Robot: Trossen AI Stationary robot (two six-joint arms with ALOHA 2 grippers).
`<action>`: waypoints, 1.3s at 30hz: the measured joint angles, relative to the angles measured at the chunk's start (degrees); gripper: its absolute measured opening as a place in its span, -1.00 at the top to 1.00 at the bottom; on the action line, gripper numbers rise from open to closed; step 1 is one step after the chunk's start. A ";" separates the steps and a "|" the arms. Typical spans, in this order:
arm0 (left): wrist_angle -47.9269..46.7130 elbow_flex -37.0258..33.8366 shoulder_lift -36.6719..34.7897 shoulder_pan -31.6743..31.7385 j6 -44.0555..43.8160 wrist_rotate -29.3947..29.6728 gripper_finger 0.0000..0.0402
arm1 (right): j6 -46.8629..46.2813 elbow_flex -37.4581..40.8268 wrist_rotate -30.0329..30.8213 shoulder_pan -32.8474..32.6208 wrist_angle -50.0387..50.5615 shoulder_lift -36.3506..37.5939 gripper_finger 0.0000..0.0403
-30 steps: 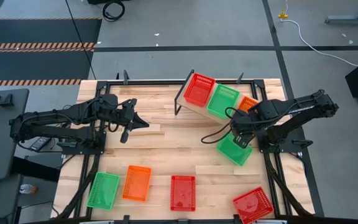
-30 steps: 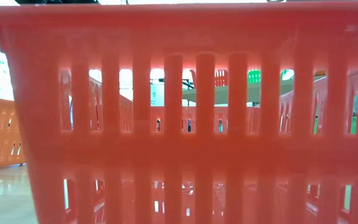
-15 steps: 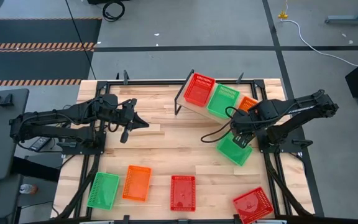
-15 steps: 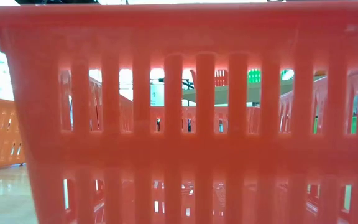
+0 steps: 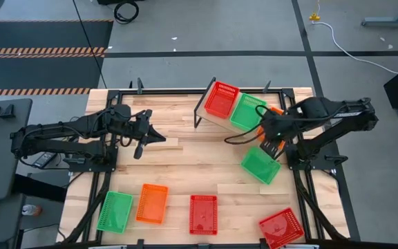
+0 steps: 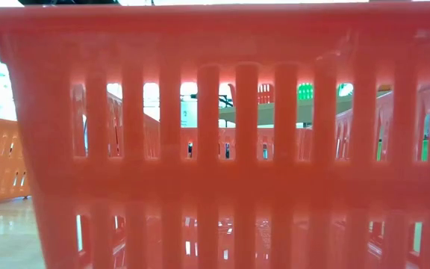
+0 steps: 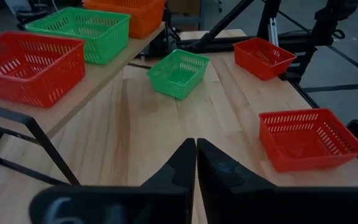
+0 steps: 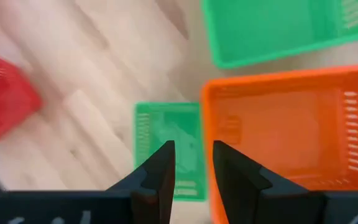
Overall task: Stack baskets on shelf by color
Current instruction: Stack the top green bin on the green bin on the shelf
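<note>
The shelf (image 5: pixel 209 116) stands at the table's far side and carries a red basket (image 5: pixel 221 99), a green basket (image 5: pixel 247 111) and an orange basket (image 8: pixel 291 130) side by side. My right gripper (image 5: pixel 269 142) is part open, with its fingers at the orange basket's near wall. A second green basket (image 5: pixel 260 164) lies flat on the table just near of it. My left gripper (image 5: pixel 154 137) is shut (image 7: pixel 196 155) and waits over the table's left middle, pointing toward the shelf.
Along the near edge lie a green basket (image 5: pixel 114 211), an orange basket (image 5: pixel 152 203), a red basket (image 5: pixel 203 214) and a tilted red basket (image 5: pixel 280 227). A reddish basket wall (image 6: pixel 215 134) fills the low view. Bare wood (image 5: pixel 192 159) spreads across the middle.
My right gripper has risen off the green basket on the table and moved toward the far edge, ending over the orange basket on the shelf. The green basket has stayed where it lay.
</note>
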State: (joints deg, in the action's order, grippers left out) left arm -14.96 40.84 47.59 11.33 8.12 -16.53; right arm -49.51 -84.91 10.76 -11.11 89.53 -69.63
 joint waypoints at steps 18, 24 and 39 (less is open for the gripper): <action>0.05 0.00 0.01 -1.80 -1.48 0.01 0.88 | -7.92 -0.45 -1.90 -18.06 -14.83 -12.62 0.43; 0.92 0.00 0.02 -3.56 -1.46 0.02 0.89 | -16.19 -0.43 -2.09 -20.92 -7.03 -20.14 0.43; 1.38 0.00 0.02 -6.82 -1.49 1.51 0.88 | -25.97 -0.41 -0.76 -25.36 0.29 -36.19 0.36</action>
State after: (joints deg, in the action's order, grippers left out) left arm -13.57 40.84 47.62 4.51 6.63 -15.03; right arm -75.48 -85.32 10.00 -36.47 89.82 -105.81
